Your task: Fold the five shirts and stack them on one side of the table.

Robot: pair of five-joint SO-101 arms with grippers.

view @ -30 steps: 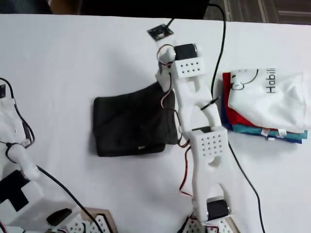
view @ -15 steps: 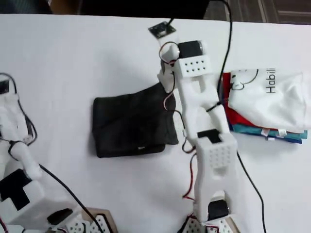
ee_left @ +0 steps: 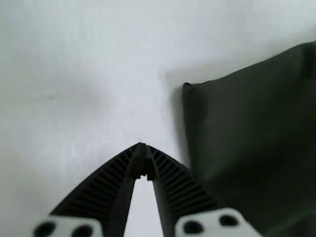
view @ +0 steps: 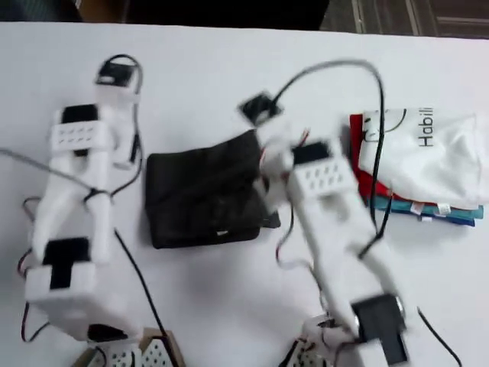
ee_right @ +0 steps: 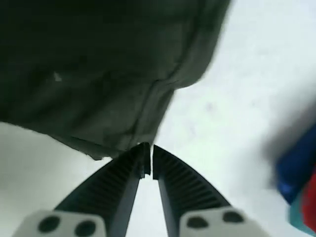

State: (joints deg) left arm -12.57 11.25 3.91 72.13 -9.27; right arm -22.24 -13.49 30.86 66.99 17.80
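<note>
A folded black shirt (view: 202,191) lies on the white table (view: 229,69). At its three o'clock sits the stack of folded shirts (view: 428,153), white topmost, the rest mostly covered. From above, the right arm (view: 328,199) hides the black shirt's three-o'clock edge. Wrist views show the left gripper (ee_left: 142,153) and right gripper (ee_right: 147,153) pinched together, empty.

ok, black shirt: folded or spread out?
Folded. The black shirt lies as a compact rectangle with layered edges on the table, beside the stack, not on it.

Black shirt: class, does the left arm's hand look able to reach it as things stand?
Probably yes. The left hand is shut over the table, right beside the black shirt, with nothing between them.
</note>
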